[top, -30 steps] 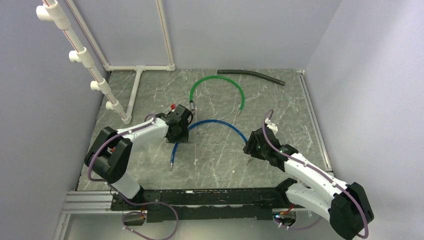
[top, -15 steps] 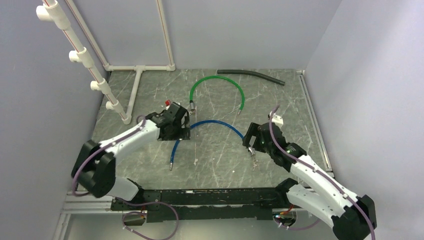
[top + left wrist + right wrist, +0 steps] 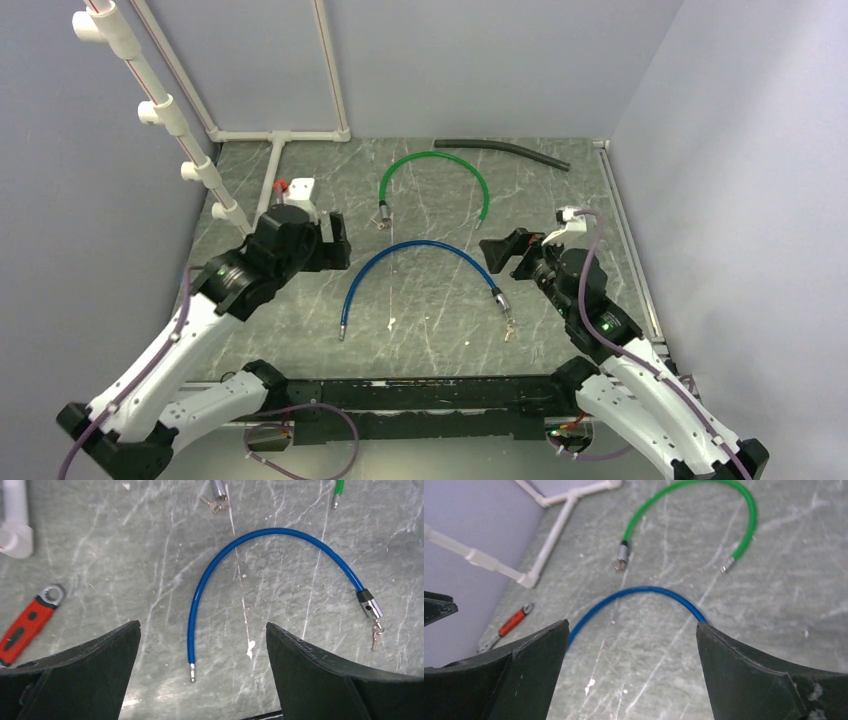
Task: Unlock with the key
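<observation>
The blue plastic-coated cable lock lies in an open arch on the grey marbled bench, between my two arms, with its ends well apart. The bare pin end points toward my bases on the left. The dark-and-silver lock barrel sits at the right end, and the small metal key lies at the barrel's tip, flat on the bench.

Neither tool touches the lock. My left tool hangs above the arch, jaws spread wide with nothing between them. My right tool is likewise released, wide and empty, raised off the bench to the right of the barrel.

Further from me, a green cable lock lies in a similar arch, its silver barrel and keys at the left end. A black hose lies by the back wall, and a white plastic pipe frame stands at the back left.

Both wrist views show a red-handled wrench flat on the bench to the left of the blue arch; from above, my left arm covers that spot. The key shows in the left wrist view and from above, while in the blurred right wrist view the blue cable's barrel end runs behind my own finger
</observation>
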`<control>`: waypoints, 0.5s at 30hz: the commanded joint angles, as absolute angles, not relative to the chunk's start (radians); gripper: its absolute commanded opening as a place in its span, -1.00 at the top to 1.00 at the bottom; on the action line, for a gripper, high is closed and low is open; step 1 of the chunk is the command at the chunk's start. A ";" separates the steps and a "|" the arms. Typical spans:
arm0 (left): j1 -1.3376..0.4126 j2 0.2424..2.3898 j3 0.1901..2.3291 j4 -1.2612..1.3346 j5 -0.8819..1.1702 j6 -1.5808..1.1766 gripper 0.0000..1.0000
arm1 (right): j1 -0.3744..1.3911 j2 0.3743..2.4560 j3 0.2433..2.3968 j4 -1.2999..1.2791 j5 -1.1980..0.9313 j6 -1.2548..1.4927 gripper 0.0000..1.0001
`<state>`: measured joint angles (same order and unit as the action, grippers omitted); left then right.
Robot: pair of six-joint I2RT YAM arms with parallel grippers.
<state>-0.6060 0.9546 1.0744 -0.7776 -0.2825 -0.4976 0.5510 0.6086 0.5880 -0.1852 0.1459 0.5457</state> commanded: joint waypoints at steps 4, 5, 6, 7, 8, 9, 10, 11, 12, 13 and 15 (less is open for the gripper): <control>-0.610 0.766 1.003 -0.713 -0.322 -0.340 -0.99 | 0.549 0.569 0.554 0.019 0.090 0.496 -0.99; -0.609 0.741 0.976 -0.693 -0.320 -0.339 -0.99 | 0.549 0.567 0.545 0.028 0.084 0.499 -1.00; -0.608 0.717 0.956 -0.679 -0.311 -0.334 -0.99 | 0.549 0.563 0.535 0.035 0.078 0.503 -1.00; -0.606 0.705 0.950 -0.681 -0.309 -0.328 -0.99 | 0.549 0.559 0.528 0.041 0.076 0.509 -1.00; -0.606 0.700 0.948 -0.690 -0.317 -0.327 -0.99 | 0.549 0.556 0.524 0.044 0.075 0.517 -1.00; -0.607 0.697 0.949 -0.702 -0.327 -0.325 -0.99 | 0.549 0.555 0.523 0.043 0.074 0.519 -0.99; -0.607 0.695 0.950 -0.708 -0.333 -0.323 -0.99 | 0.549 0.558 0.526 0.041 0.072 0.519 -1.00; -0.607 0.694 0.951 -0.712 -0.335 -0.319 -0.99 | 0.549 0.562 0.530 0.039 0.067 0.519 -1.00; -0.606 0.693 0.951 -0.713 -0.333 -0.317 -0.99 | 0.549 0.565 0.535 0.037 0.065 0.519 -0.99; -0.606 0.693 0.951 -0.711 -0.332 -0.315 -0.99 | 0.549 0.571 0.540 0.036 0.064 0.522 -1.00; -0.606 0.693 0.951 -0.712 -0.339 -0.313 -0.99 | 0.549 0.580 0.548 0.034 0.069 0.531 -1.00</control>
<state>-0.6056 0.6975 0.9497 -0.7319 -0.3134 -0.3428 0.5510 0.5709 0.5262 -0.0216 0.0799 0.5179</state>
